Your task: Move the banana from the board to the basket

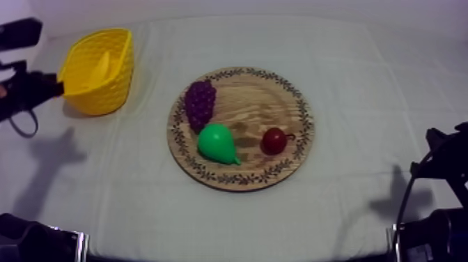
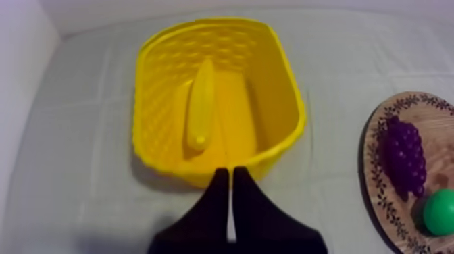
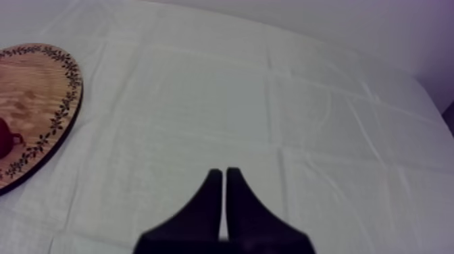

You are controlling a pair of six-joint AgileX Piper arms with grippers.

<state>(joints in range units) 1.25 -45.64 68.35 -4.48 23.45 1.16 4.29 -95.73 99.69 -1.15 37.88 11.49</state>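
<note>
The tabletop (image 1: 362, 146) was covered from side to side by a grey-white cloth (image 1: 390, 83), which was laid flat. Faint fold lines (image 3: 271, 94) were pressed into the cloth in a loose grid and were seen most plainly in the right wrist view. Beyond the far edge, a pale, bare wall (image 1: 230, 7) with a slight lilac tinge was seen. In the left wrist view, a pale upright surface (image 2: 20, 81) was seen rising along one side of the tabletop. The scene was lit softly and evenly. Blurred grey shadows (image 1: 52, 164) were cast on the cloth near both sides. Below the front edge of the cloth, only darkness was seen.
</note>
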